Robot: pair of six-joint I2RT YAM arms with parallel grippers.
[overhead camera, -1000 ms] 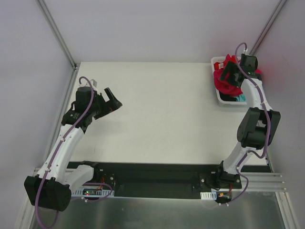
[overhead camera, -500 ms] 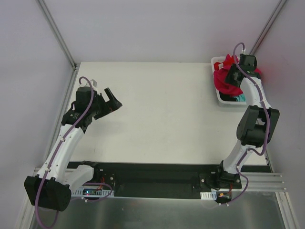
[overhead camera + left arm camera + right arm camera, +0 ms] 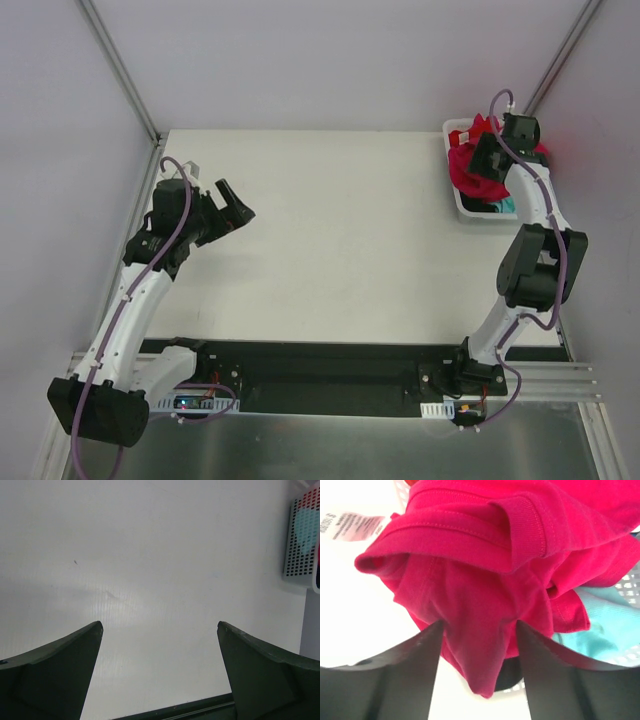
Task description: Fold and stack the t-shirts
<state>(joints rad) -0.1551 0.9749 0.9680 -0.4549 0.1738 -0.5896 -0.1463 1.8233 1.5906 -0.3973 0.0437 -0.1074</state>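
A crumpled magenta-pink t-shirt [image 3: 466, 172] bulges out of the white basket [image 3: 452, 131] at the table's far right corner. A teal t-shirt [image 3: 506, 206] shows under it at the basket's near end. My right gripper [image 3: 487, 154] is over the basket. In the right wrist view its jaws [image 3: 479, 625] are open over a bunched fold of the pink t-shirt [image 3: 485, 595], with the teal t-shirt [image 3: 612, 617] off to the right. My left gripper [image 3: 232, 200] hovers open over the bare left part of the table [image 3: 160, 625], with nothing between its fingers.
The basket's slotted wall [image 3: 299, 555] shows at the far right of the left wrist view. A white care label [image 3: 351, 525] hangs from the pink shirt. White walls and metal frame posts [image 3: 120, 70] close in the table [image 3: 340, 230].
My right gripper's jaws have narrowed from wide apart over the pink t-shirt in the basket. The left arm has risen slightly, still open.
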